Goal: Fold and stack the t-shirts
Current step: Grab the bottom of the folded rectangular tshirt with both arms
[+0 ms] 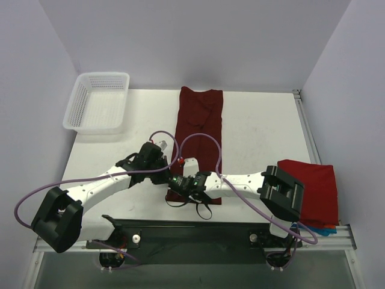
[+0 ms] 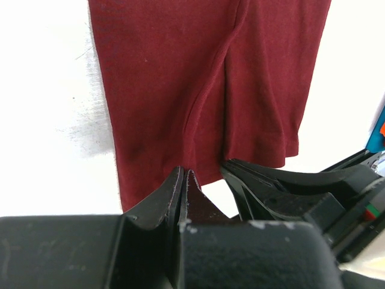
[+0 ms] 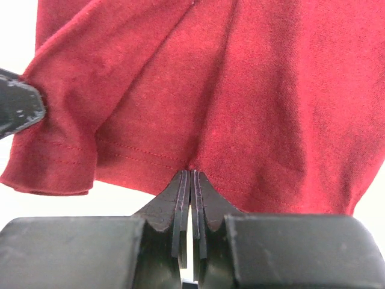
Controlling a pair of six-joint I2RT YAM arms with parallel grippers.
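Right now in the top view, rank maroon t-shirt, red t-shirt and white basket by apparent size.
1. maroon t-shirt: largest, a long strip.
2. white basket and red t-shirt: about alike; the right arm hides part of the shirt, so no ranking between them.

We saw white shells on the left arm (image 1: 99, 183) and right arm (image 1: 243, 180), boxy black joints (image 1: 283, 191), looping lilac cables (image 1: 198, 137), and a black left gripper (image 2: 183, 174).
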